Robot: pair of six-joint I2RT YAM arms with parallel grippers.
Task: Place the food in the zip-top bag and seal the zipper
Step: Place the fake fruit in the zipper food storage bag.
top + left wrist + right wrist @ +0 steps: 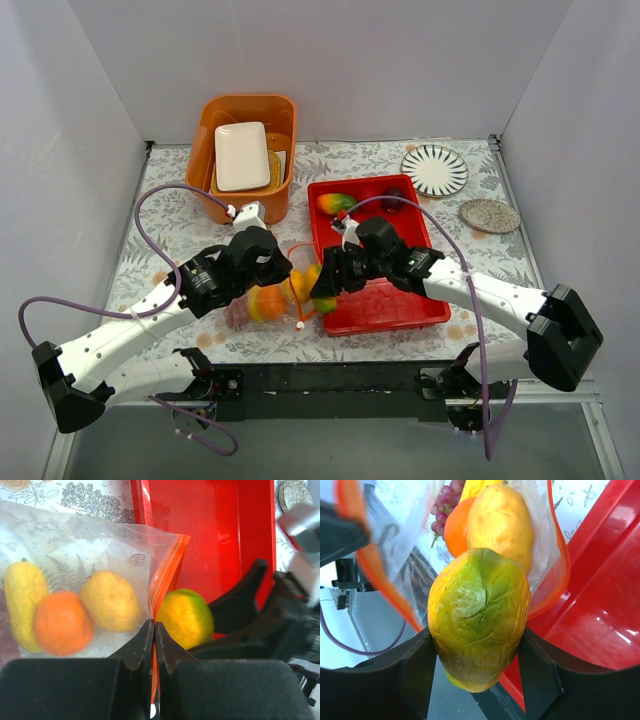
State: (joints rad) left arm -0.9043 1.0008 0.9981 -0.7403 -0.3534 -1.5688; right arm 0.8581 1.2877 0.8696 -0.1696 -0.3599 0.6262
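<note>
Left gripper (154, 630): jaws pressed together on the zipper (167, 575), pinching the strip at one side of the bag's mouth. The strip's white end (152, 710) shows just below the tips.

Right gripper (477, 675): jaws set wide, clamping a mango (480, 615) by its sides. The mango sits at the mouth of the bag (75, 545), with the zipper looping past it on both sides. Whether its tip has crossed the strip cannot be told.

Bag contents: an orange (62, 622), two yellow pieces (110, 600) and grapes (445, 505).

Visibility limits:
- Top view: both wrists cover most of the bag. The left fingertips are hidden under their own wrist.
- Left wrist view: the bag's lower edge is cut off by the gripper body. The grapes are only a dark blur at the left edge.
- Right wrist view: the mango blocks most of the bag's inside, and the near zipper loop is blurred.

Surroundings:
- The bag lies on the patterned table (150, 230), just beside the left wall of the red tray (400, 300).
- A second mango (335, 203) and a dark ball (392, 198) lie at the tray's far end.
- Behind the left arm stands an orange bin (205, 150) holding a white dish (242, 155).
- A striped plate (434, 170) and a speckled plate (489, 215) lie at far right.
</note>
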